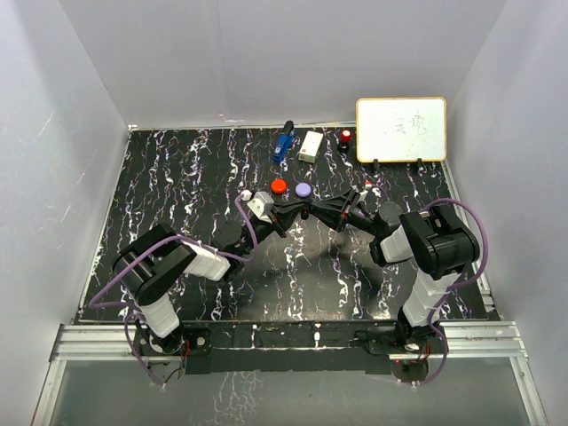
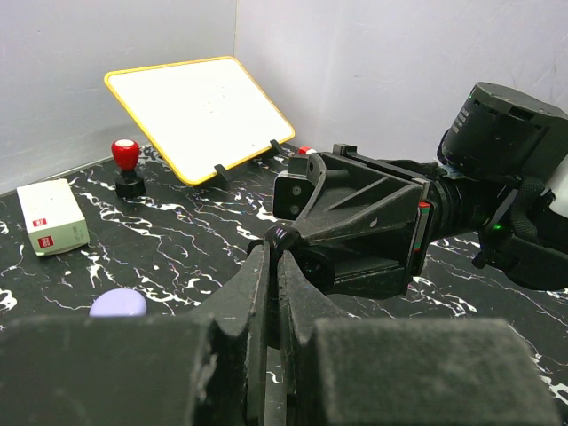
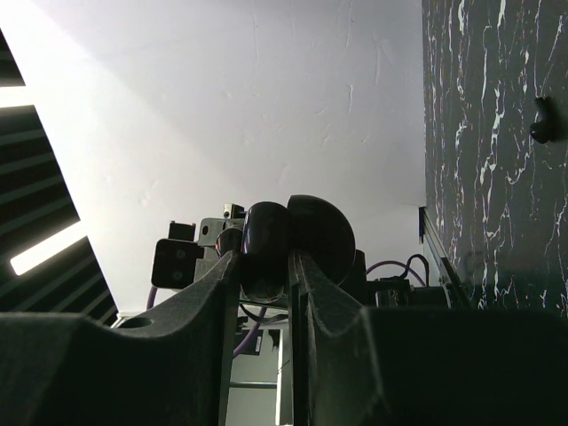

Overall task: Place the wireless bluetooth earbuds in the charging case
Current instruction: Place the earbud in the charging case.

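L tool [image 2: 273, 257] pressed together, tips right by blk case [image 3: 321, 232] pinched in R tool [image 3: 264, 266].

The table [image 1: 177, 195] is black with white marble veins. The whiteboard [image 1: 401, 130] is white, framed yellow. One red case [image 1: 279, 186], one lavender case [image 1: 303, 190], one glossy black case [image 3: 293, 240]. The box [image 2: 51, 216] is white, red-labelled. The cable [image 3: 389, 264] is purple.

Marbled table [image 1: 177, 195], lavender case [image 1: 303, 190], whiteboard [image 1: 400, 130] (propped)
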